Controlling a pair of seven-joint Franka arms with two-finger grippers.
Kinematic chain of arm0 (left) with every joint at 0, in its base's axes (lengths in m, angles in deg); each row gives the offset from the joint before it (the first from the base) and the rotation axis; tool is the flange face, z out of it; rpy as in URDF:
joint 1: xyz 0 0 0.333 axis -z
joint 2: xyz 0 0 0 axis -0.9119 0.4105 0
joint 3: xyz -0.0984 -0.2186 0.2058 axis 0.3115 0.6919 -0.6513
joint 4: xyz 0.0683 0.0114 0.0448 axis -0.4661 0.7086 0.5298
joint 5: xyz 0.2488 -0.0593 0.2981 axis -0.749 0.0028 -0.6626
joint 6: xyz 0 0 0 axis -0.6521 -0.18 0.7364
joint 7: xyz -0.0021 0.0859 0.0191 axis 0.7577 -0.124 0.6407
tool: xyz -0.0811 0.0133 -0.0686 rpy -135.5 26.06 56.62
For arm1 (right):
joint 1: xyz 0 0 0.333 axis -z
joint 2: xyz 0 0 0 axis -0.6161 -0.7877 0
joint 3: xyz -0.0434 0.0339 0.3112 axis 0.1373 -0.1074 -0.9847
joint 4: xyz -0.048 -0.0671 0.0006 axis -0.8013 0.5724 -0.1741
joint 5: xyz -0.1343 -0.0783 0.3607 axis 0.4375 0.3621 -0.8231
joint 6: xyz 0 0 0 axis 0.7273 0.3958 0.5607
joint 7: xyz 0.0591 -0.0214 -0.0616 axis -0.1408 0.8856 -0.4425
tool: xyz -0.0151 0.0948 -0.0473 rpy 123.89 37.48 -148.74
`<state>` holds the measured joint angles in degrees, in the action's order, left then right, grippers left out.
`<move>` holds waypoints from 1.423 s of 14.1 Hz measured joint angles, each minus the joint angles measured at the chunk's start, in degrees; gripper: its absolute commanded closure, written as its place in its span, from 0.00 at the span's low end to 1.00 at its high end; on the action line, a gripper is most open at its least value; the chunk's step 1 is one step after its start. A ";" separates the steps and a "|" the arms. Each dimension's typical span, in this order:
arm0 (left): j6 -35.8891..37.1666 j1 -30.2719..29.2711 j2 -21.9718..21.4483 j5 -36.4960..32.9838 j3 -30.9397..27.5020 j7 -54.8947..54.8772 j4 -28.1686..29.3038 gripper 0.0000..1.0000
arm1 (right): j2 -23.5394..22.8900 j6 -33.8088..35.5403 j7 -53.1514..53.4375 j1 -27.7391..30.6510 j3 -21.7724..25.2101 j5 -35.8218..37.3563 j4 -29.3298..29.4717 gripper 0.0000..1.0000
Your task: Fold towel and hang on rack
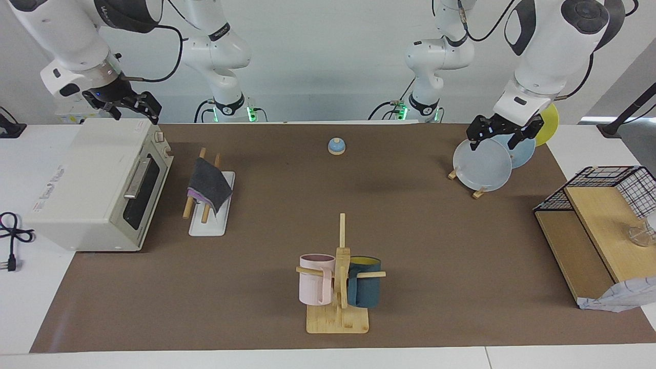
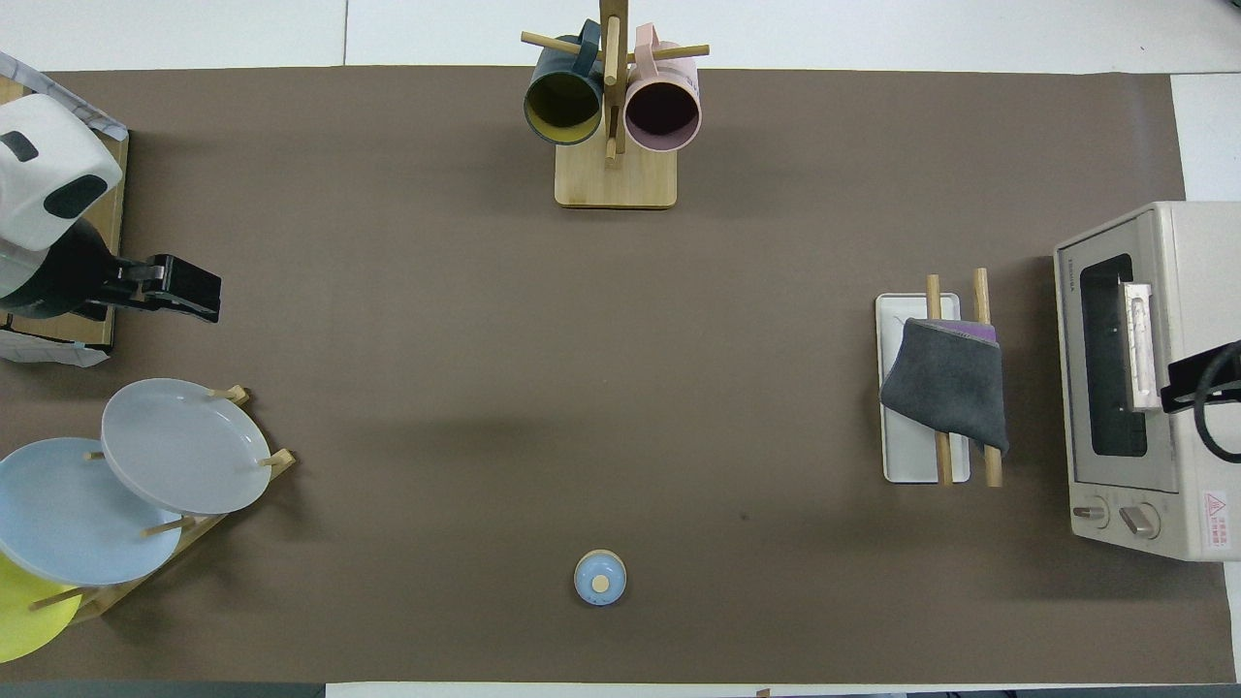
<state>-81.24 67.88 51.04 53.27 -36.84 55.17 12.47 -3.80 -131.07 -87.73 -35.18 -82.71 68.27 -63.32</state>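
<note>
**Towel draped on rack, both grippers up and clear**

The small purple-and-dark-grey terry towel (image 1: 209, 185) hangs folded over the rack (image 1: 211, 215), two parallel light wooden dowels on a flat white rectangular base. Grey face out, a purple edge peeks at one side. Towel covers the middle of both dowels; dowel ends stick out either side.

Right gripper (image 1: 134, 106) hangs in the air over the top of the cream toaster oven (image 1: 97, 184), well apart from the towel; rack sits just beside the oven's door, toward the table middle from those jaws. Jaws look spread, holding nothing.

Left gripper (image 1: 501, 134) hangs beside the pale grey plate (image 1: 483, 165) in the wooden plate stand, at the left arm's end of the table, well apart from the rack. Jaws look parted, nothing between them. Light blue plate (image 2: 68, 514) and yellow plate (image 2: 19, 606) stand in the same stand.

Bamboo mug tree (image 1: 339, 307) with a pink mug (image 1: 315, 286) and a dark teal mug (image 1: 365, 288) stands mid-table, between the two grippers and farther from the robots. Small blue bell (image 1: 336, 146) sits near the robots.
</note>
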 measured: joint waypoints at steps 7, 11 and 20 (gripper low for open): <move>-1.82 -1.44 0.62 0.15 -0.44 -0.50 -0.08 0.00 | -4.00 2.60 -2.07 -0.25 -0.67 -0.01 6.46 0.00; -2.73 -1.69 0.35 0.48 -0.46 1.68 -0.10 0.00 | -4.95 2.12 -2.20 -1.43 -0.76 -0.05 8.57 0.00; -2.94 -1.69 0.17 1.23 -0.45 2.70 -0.02 0.00 | -5.49 1.25 -2.20 -2.38 -0.74 -0.56 8.94 0.00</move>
<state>-84.18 66.19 51.21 54.50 -37.29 57.88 12.44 -9.28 -129.82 -89.93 -37.56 -83.45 67.71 -54.38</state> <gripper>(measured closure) 0.000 0.000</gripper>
